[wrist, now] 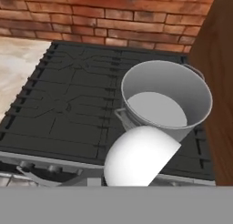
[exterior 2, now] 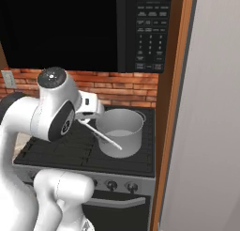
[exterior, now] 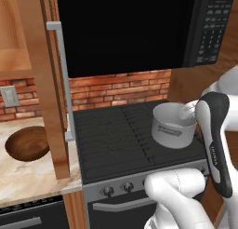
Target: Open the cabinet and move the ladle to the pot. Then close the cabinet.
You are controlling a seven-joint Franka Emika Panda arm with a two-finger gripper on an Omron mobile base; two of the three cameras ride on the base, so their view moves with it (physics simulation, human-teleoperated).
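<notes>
The end effector [exterior 2: 86, 116] is clamped on the ladle [exterior 2: 104, 137], whose handle fills the hand view at 6 o'clock, just in front of the pot [wrist: 166, 100]. The pot stands on the stove [exterior: 116, 139] and its inside looks bare. At 9 o'clock from the stove, the cabinet [exterior: 46, 84] door hangs open over the bench [exterior: 28, 177], where a wooden bowl [exterior: 27, 143] sits.

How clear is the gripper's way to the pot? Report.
Probably yes: the gripper, shut on the ladle, is beside the pot, whose top is uncovered; nothing stands between them.

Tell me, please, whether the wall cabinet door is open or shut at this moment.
Open. The cabinet door stands swung out, edge-on over the counter, with its silver bar handle facing the stove.
</notes>
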